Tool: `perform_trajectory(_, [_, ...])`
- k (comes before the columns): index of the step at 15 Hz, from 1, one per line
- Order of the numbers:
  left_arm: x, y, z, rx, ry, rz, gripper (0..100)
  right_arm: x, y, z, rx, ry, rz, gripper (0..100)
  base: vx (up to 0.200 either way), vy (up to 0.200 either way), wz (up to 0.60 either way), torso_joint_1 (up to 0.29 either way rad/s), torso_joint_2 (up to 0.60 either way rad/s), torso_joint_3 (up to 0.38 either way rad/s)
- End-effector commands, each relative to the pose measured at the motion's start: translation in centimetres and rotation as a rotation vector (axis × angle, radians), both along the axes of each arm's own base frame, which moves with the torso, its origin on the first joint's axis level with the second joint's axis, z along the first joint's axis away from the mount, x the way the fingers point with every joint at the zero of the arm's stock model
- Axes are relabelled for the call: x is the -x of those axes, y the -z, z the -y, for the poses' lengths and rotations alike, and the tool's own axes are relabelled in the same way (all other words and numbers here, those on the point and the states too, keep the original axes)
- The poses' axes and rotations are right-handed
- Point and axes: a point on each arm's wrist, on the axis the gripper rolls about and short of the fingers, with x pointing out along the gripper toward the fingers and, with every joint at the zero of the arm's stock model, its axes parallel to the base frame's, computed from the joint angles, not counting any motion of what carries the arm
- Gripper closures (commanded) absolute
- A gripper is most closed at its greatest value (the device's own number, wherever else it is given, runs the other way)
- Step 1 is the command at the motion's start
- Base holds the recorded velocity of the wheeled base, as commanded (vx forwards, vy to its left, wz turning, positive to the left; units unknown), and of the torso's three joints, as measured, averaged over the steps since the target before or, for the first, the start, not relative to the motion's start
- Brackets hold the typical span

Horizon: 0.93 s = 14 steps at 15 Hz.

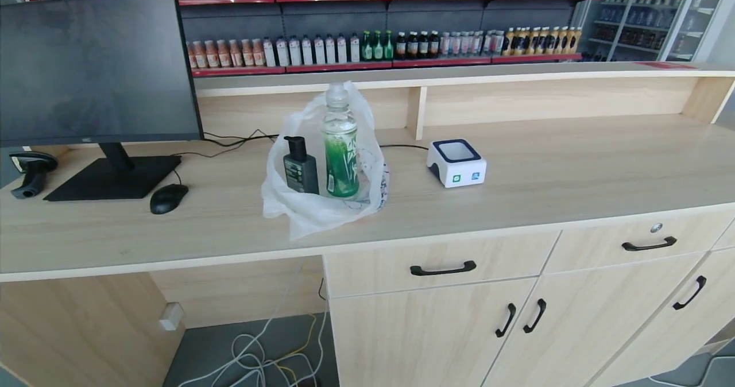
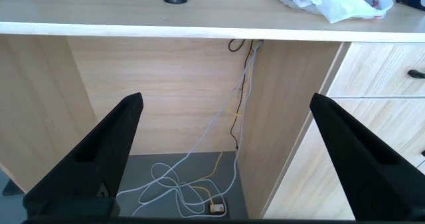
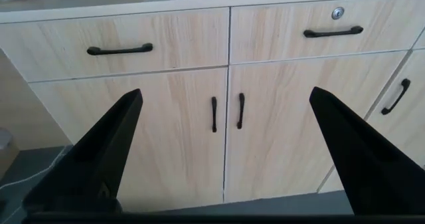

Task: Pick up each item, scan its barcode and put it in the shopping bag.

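A white plastic shopping bag (image 1: pixel 313 203) stands open on the wooden counter (image 1: pixel 545 174). Inside it stand a tall clear bottle with a green label (image 1: pixel 340 146) and a dark pump bottle (image 1: pixel 300 166), both upright. A white box-shaped barcode scanner (image 1: pixel 456 163) sits on the counter to the bag's right. My left gripper (image 2: pixel 226 164) hangs open below the counter edge, facing the knee space with its cables; the bag (image 2: pixel 332 1) shows above it. My right gripper (image 3: pixel 226 164) is open, low in front of the cabinet doors (image 3: pixel 226 117).
A black monitor (image 1: pixel 95 65) on its stand, a black mouse (image 1: pixel 168 197) and a handheld scanner (image 1: pixel 31 171) occupy the counter's left. Cables (image 2: pixel 199 177) trail on the floor under the counter. Drawers and cupboard doors with black handles (image 1: pixel 443 270) lie below. Drink shelves stand behind.
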Motion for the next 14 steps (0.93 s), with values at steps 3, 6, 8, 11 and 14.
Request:
perform_trajectory(3, [-0.01,-0.01,0.00,0.001,0.000,-0.001,0,-0.02,0.01,0.00,0.001,-0.001,-0.003,0,0.000,-0.200,0.20,0.001,0.00,0.002])
perform_trajectory(6, [-0.01,-0.01,-0.01,0.001,-0.002,-0.001,0,-0.02,0.01,-0.01,0.001,-0.003,-0.003,0,0.000,-0.200,0.40,0.019,0.01,-0.006])
perform_trajectory(8, [-0.01,-0.01,0.00,0.001,0.000,-0.001,0,-0.02,0.01,-0.01,-0.008,-0.003,-0.003,0,0.000,-0.200,0.00,-0.010,-0.01,0.007])
perform_trajectory(11, [-0.01,-0.01,0.00,0.001,-0.003,-0.001,0,-0.02,0.01,-0.01,-0.005,-0.003,-0.003,0,0.000,-0.200,0.00,-0.001,0.01,0.001])
perform_trajectory(14, [-0.01,-0.01,0.00,0.006,-0.003,0.000,0,-0.02,0.01,-0.01,0.001,-0.003,-0.003,0,0.000,-0.200,0.00,0.004,0.00,-0.001])
